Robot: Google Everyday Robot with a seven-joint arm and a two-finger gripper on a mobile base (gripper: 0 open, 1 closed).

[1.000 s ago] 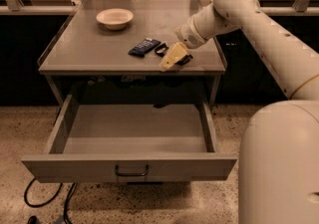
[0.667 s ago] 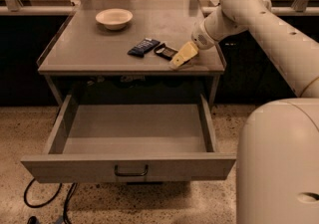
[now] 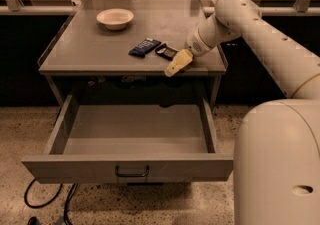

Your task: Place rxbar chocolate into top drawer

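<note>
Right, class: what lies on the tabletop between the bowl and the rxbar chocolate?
In the camera view, a dark blue bar lies there, right beside the rxbar chocolate; the gripper sits just in front of the chocolate.

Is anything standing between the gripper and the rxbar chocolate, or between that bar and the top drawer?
Nothing visible does. The gripper is at the front edge of the table, just beside the rxbar chocolate; the blue bar lies on the other side. The top drawer is open below.
</note>
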